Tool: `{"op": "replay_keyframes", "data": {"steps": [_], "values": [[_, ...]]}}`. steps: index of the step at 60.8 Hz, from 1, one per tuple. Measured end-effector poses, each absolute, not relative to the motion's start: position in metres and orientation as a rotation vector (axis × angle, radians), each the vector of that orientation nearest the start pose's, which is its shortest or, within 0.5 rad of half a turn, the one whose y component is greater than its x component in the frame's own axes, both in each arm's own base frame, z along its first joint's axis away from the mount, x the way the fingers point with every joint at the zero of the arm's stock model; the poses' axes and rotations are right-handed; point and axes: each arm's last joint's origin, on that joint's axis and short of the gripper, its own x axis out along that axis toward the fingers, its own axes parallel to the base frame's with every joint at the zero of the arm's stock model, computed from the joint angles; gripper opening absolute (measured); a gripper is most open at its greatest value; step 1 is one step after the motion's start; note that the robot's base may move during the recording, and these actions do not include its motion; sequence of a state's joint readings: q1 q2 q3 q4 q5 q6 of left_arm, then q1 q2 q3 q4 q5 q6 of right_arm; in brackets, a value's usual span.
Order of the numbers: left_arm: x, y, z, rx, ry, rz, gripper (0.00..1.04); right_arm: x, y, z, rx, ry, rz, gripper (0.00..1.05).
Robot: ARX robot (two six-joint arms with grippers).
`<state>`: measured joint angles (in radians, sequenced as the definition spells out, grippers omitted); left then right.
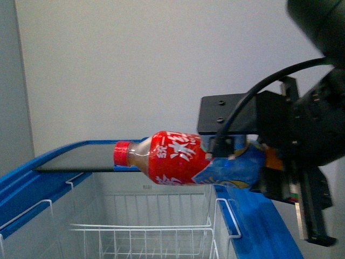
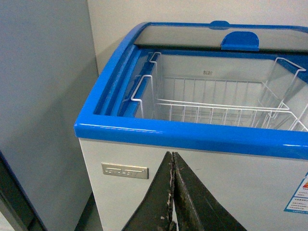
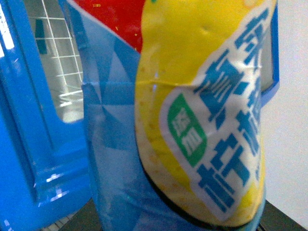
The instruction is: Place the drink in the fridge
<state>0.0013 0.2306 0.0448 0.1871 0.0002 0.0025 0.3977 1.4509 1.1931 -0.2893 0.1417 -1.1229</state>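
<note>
The drink [image 1: 175, 159], a small bottle with a red cap and a red label, hangs on its side above the fridge's open top, cap pointing left. My right gripper [image 1: 242, 156] is shut on its lower end, where the label is blue and yellow [image 3: 202, 120]. The fridge has a blue rim [image 2: 192, 134] and white wire baskets [image 2: 216, 108] inside. Its glass lid [image 1: 81, 159] is slid to the far end. My left gripper [image 2: 172, 192] is shut and holds nothing, low in front of the fridge's white front wall. The right fingertips reach down past the bottle.
A plain grey cabinet [image 2: 43, 96] stands close on the fridge's left. A white wall [image 1: 135, 65] rises behind. The lid carries a blue handle [image 2: 239, 41]. A nameplate [image 2: 124, 170] and a sticker [image 2: 298, 192] sit on the fridge front.
</note>
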Motion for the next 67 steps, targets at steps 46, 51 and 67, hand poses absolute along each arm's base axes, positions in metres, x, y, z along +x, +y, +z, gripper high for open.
{"op": "replay_keyframes", "data": {"steps": [46, 51, 67], "values": [[0.097, 0.000, 0.168, 0.002, -0.010, 0.001, 0.03, 0.413, 0.206, 0.228, -1.339, 0.366, 0.625, 0.42], [0.097, 0.000, 0.168, 0.002, -0.010, 0.001, 0.03, 0.419, 0.209, 0.221, -1.345, 0.362, 0.620, 0.42], [0.097, 0.000, 0.168, 0.002, -0.010, 0.001, 0.03, 0.436, 0.216, 0.202, -1.373, 0.312, 0.552, 0.42]]}}
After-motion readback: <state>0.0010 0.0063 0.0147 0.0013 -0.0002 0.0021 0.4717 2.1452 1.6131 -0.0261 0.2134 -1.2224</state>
